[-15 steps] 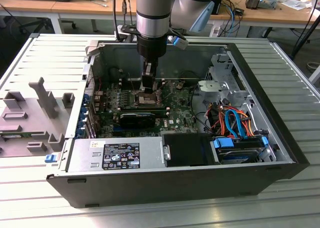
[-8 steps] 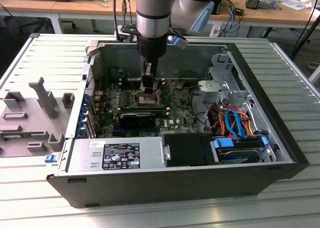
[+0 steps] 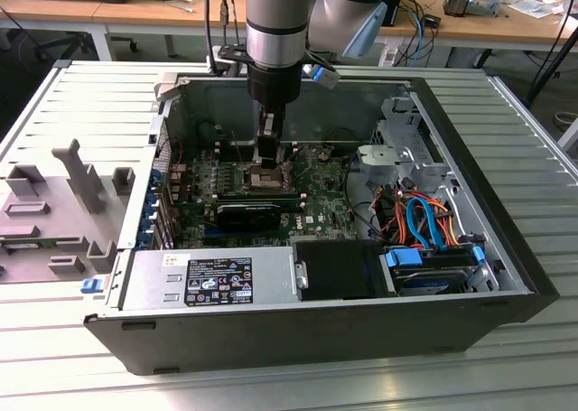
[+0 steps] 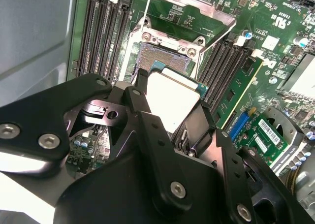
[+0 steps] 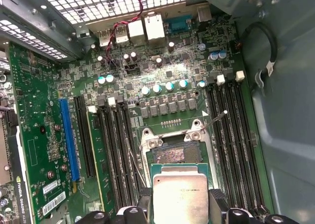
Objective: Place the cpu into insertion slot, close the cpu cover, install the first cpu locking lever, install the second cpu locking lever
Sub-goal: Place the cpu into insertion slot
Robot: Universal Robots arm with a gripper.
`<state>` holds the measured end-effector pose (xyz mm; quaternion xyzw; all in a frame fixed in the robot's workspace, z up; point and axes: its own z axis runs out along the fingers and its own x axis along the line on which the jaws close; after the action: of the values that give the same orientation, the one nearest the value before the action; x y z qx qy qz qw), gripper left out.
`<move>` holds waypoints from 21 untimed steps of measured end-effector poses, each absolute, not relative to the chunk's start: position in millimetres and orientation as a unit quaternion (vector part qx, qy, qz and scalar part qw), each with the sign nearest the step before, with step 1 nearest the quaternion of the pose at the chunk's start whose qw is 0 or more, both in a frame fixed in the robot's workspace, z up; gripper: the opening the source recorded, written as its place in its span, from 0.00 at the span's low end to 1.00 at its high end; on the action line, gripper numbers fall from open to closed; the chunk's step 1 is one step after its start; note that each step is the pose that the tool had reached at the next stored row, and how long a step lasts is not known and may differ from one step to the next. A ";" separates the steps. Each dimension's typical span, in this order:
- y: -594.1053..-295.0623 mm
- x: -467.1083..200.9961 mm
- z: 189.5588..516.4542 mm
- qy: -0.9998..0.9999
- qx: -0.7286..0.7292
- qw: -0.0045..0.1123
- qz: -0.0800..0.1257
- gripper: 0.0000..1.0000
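Note:
My gripper [image 3: 267,163] reaches down into the open computer case and is shut on the cpu [image 4: 172,98], a flat square chip with a silver-grey top held by two opposite edges. In both wrist views the cpu [image 5: 179,197] hangs tilted just above one edge of the insertion slot [image 5: 174,152], whose dark centre [image 4: 162,56] shows beyond it. The cpu cover [image 4: 192,10] stands swung open on the right side of the socket. Two thin wire levers [image 5: 214,120] stick out free beside the socket. The black fingers [image 4: 142,83] flank the chip.
Long memory slots [image 5: 236,135] run on both sides of the socket. A black expansion card [image 3: 248,214] lies just in front of it, with a power supply [image 3: 208,280] nearer the camera. Drive cage and coloured cables [image 3: 424,221] fill the exterior view's right. A grey fixture [image 3: 54,212] sits outside the case.

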<state>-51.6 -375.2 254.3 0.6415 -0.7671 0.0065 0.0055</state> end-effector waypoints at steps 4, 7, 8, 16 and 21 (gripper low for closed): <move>-375.2 -51.6 254.3 -0.766 0.643 0.005 0.006 0.54; -375.2 -51.6 254.3 -0.764 0.646 0.005 0.006 0.54; -375.2 -51.6 254.3 -0.763 0.646 0.005 0.006 0.54; -375.2 -51.6 254.3 -0.760 0.650 0.005 0.007 0.54; -375.2 -51.6 254.3 -0.758 0.652 0.005 0.007 0.54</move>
<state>-51.6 -375.2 254.3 0.6519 -0.7583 0.0065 0.0054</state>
